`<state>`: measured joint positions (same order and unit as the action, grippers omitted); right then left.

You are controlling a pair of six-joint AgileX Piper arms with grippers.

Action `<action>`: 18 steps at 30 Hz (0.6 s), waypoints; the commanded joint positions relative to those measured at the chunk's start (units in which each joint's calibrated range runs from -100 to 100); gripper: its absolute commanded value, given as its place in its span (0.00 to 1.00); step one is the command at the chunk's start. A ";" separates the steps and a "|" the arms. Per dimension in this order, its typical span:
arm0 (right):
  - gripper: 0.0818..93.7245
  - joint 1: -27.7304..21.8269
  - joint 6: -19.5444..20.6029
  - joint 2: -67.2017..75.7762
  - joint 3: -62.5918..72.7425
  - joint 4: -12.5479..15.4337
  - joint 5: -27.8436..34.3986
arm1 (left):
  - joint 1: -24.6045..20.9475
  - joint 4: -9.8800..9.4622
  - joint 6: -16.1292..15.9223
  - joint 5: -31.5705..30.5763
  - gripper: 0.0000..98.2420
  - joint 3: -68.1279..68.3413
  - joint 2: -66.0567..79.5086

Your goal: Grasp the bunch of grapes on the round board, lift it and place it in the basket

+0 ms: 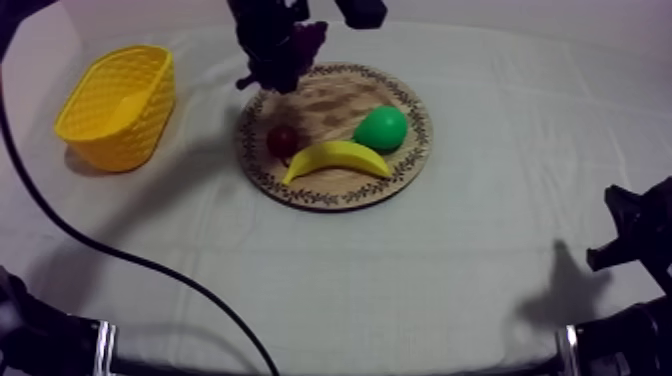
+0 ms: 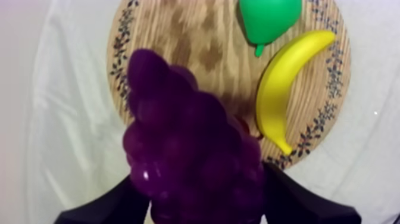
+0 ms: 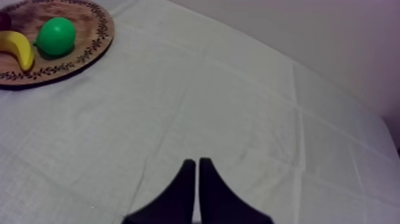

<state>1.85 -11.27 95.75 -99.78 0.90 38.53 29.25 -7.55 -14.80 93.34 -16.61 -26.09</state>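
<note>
My left gripper [image 1: 272, 62] comes in from the upper left and is shut on the purple bunch of grapes [image 1: 297, 47], held above the far left rim of the round wooden board [image 1: 330, 190]. In the left wrist view the grapes [image 2: 190, 155] sit between my two black fingers [image 2: 113, 205], hanging over the board [image 2: 178, 36]. A green pear [image 1: 381, 128], a yellow banana [image 1: 337, 158] and a small red fruit [image 1: 282, 140] lie on the board. The yellow basket [image 1: 115, 105] stands at the table's left. My right gripper [image 3: 197, 173] is shut on nothing, low over bare cloth at the right.
The grey-white cloth covers the whole table. Between the basket and the board lies a strip of bare cloth. The right arm [image 1: 640, 240] rests at the lower right edge.
</note>
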 commanded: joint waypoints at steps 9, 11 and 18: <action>0.00 -0.01 0.01 0.00 0.00 0.01 0.02 | -4.35 2.32 3.27 -0.29 0.60 8.03 10.77; 0.00 -0.01 0.01 0.00 0.00 0.01 0.02 | -5.85 2.62 3.76 -0.30 0.60 9.27 12.27; 0.00 -0.01 0.01 0.00 0.00 0.01 0.02 | -12.54 3.93 4.82 0.23 0.59 13.26 17.17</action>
<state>1.85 -11.27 95.75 -99.78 0.90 38.53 18.87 -3.79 -10.03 93.51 -3.86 -9.67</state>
